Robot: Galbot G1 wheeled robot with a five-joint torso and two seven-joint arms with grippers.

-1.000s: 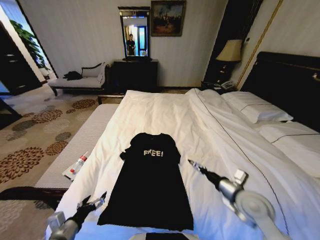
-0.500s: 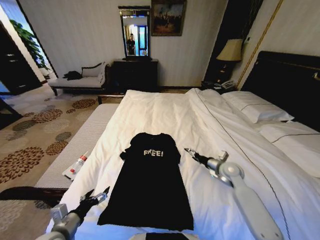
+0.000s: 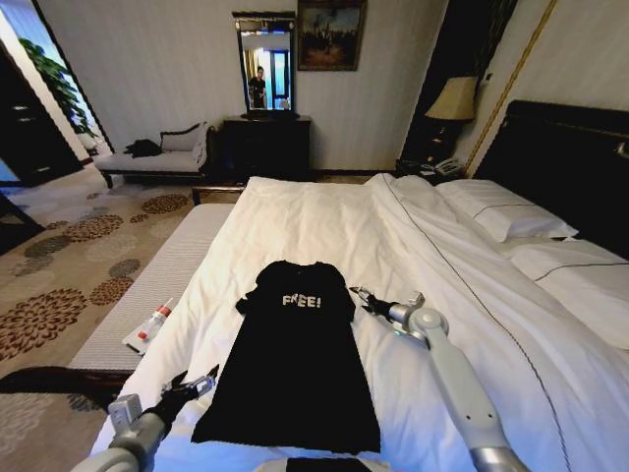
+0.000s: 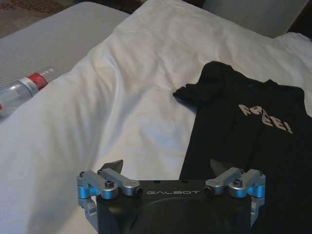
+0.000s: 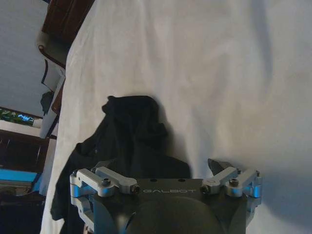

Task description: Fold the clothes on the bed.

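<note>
Black cotton lies flat on the near half of the bed (image 3: pixel 324 216): 1 T-shirt (image 3: pixel 295 364) with white "FREE!" lettering, collar toward the far end and hem toward the robot, spread on the white duvet (image 3: pixel 413 256). Its sleeves are bunched at the shoulders. The right gripper (image 3: pixel 358 295) hangs just right of the shirt's right sleeve, near the shoulder, its 2 fingers spread apart and empty; in the right wrist view the gripper (image 5: pixel 165 168) sits low over the crumpled sleeve of the T-shirt (image 5: pixel 131 126), with 1 fingertip over black cloth and the other over white duvet (image 5: pixel 204 73). The left gripper (image 3: pixel 197 384) hovers at the near left, just beside the shirt's lower left edge, also released with fingers wide; the left wrist view shows the gripper (image 4: pixel 168 165) straddling that edge of the T-shirt (image 4: pixel 243 136), 1 finger above the duvet (image 4: pixel 97 107) and 1 above the cloth. A plastic bottle (image 3: pixel 152 325) with a red label lies on the grey bench (image 3: pixel 147 295) left of the bed, well apart from the shirt. 2 white pillows (image 3: pixel 501 211) rest at the far right against the dark headboard (image 3: pixel 570 157).
</note>
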